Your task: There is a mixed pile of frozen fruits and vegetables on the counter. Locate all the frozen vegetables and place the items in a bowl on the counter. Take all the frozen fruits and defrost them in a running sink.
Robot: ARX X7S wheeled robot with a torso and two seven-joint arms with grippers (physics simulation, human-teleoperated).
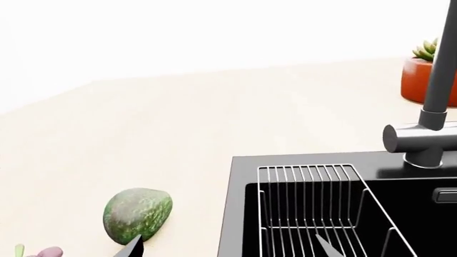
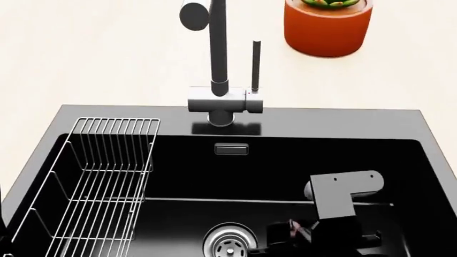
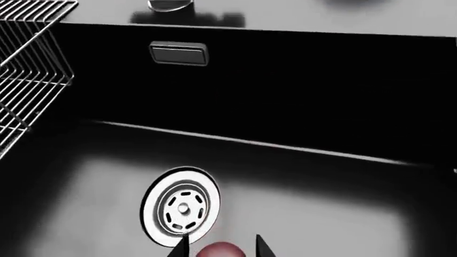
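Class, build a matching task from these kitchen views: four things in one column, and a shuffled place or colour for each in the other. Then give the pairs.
Things
1. wire rack
2. plant pot
3. mottled green oval
4. cherry

Descriptions
A. orange, behind the faucet
B. on the counter beside the sink
C. between the right gripper fingers, near the drain
D. inside the sink's left end

Pairs: 1-D, 2-A, 3-B, 4-C

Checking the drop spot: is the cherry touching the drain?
Cannot tell. In the right wrist view the cherry sits between the right gripper fingertips right next to the drain, cut off by the frame edge, so neither contact nor a gap shows.
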